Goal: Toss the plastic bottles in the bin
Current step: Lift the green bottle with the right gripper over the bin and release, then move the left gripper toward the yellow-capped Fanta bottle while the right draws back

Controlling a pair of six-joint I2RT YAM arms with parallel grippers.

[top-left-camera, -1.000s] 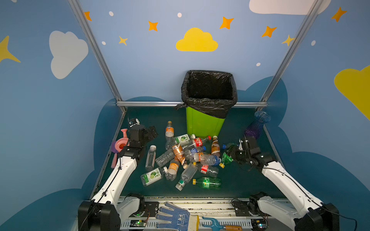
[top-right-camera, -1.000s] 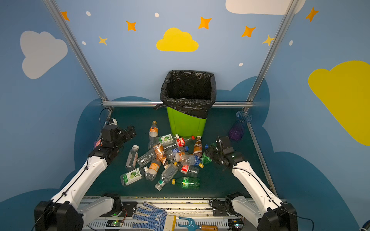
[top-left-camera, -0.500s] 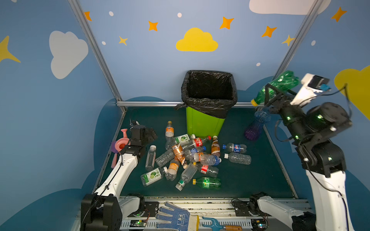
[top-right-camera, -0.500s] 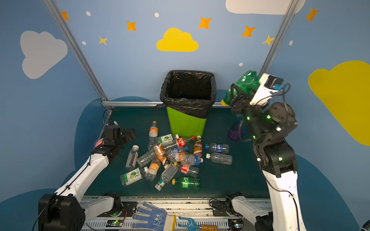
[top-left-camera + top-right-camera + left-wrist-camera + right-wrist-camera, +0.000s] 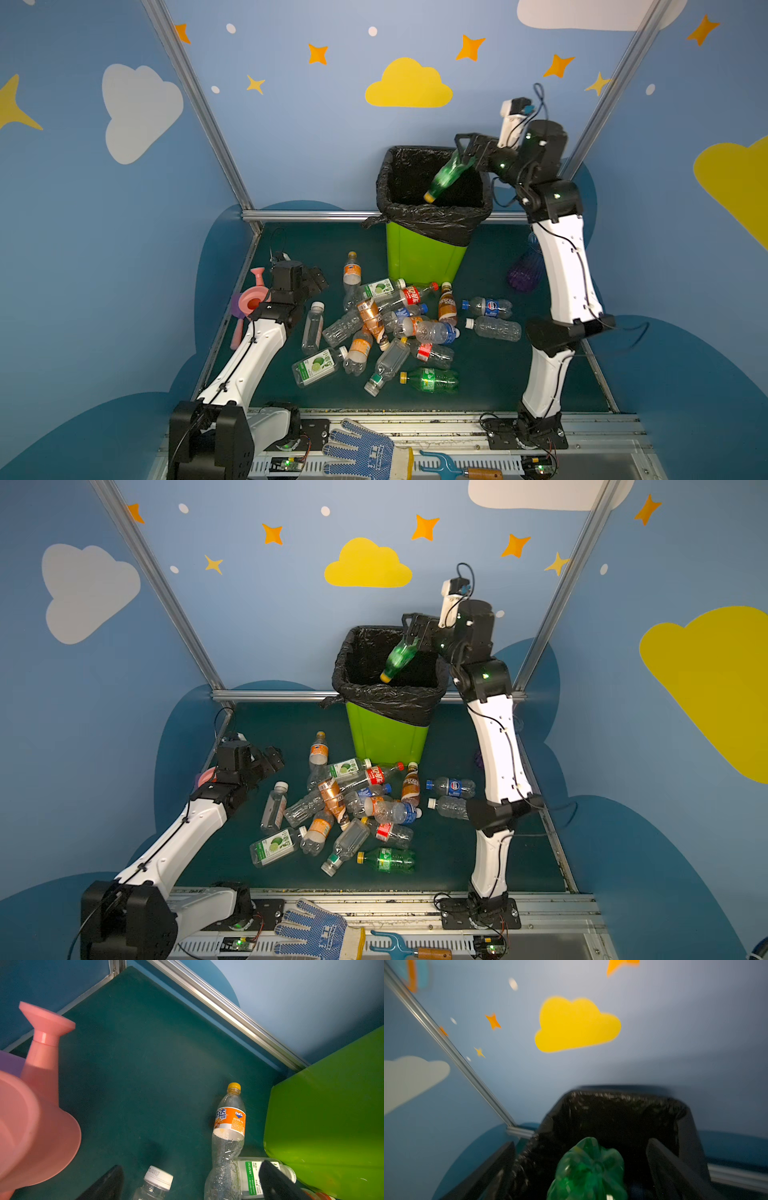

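Hanging over the right edge of the bin's mouth, right of centre in both top views, the right gripper (image 5: pixel 463 150) (image 5: pixel 411 630) is spread wide and grips nothing. In the right wrist view its two dark fingers (image 5: pixel 496 1169) stand far apart, with gaps on both sides of the green bottle (image 5: pixel 588 1169) between them. That green bottle (image 5: pixel 444 178) is blurred and tilted, its yellow cap pointing down into the black bag. The bin (image 5: pixel 419 257) stands at the back of the bench (image 5: pixel 291 249), centre frame, its lime wall showing below the folded bag. At the lower left of both top views the left gripper (image 5: pixel 313 279) is low over the bench, also fully open and empty. Its fingers show well apart at the bottom edge of the left wrist view. Beyond them lie an orange-labelled bottle (image 5: pixel 229 1122) just beside the bin wall and a white-capped clear bottle (image 5: pixel 154 1184) nearer the gripper. The pink watering can (image 5: pixel 251 299) sits by the left rail, close behind that gripper. The rest of the plastic bottles (image 5: pixel 386 324) lie heaped on the bench in front of the bin, in the lower middle of the frame. A blue-labelled bottle (image 5: pixel 488 306) and a clear bottle (image 5: pixel 494 328) lie to the heap's right, and a lone green bottle (image 5: pixel 432 380) lies at its near edge. A purple vase (image 5: pixel 524 274) stands partly hidden behind the right arm. A blue-dotted glove (image 5: pixel 361 453) lies on the rail at the bottom edge.
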